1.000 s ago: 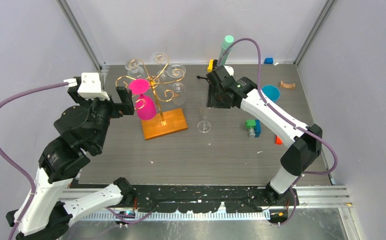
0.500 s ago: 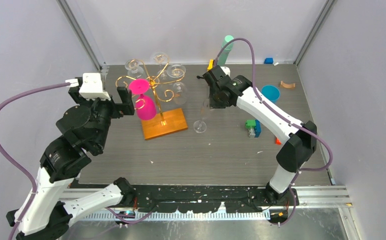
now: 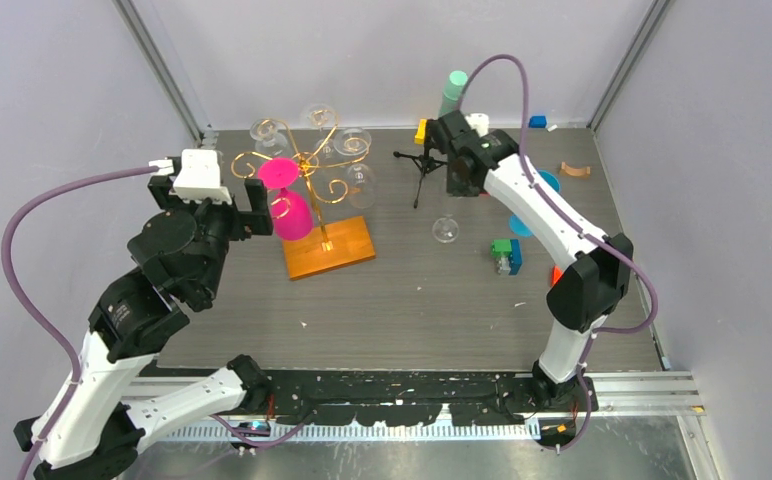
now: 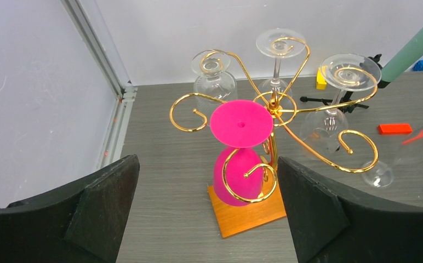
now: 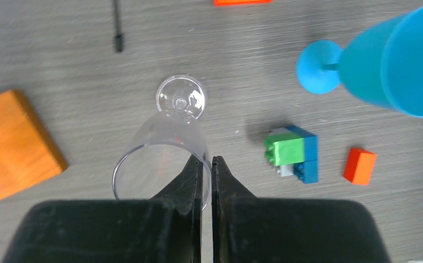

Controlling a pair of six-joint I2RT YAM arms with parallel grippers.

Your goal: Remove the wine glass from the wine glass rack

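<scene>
A clear wine glass point(image 5: 163, 139) is held by its rim in the right tool point(image 5: 206, 164), and the two fingers are pinched shut on its thin wall. The glass is off the wine glass rack point(image 3: 312, 170) and is held upright over the bench point(image 5: 89, 66), well to the right of the rack. It should be lowered slowly and straight so the foot lands flat, away from the blocks point(image 5: 291, 153). The left tool point(image 4: 208, 205) is wide open and is pointed at the pink glass point(image 4: 241, 123) on the rack.

Gold rack point(image 4: 274, 107), pink glass point(image 4: 241, 124), clear glass point(image 5: 164, 143)
</scene>
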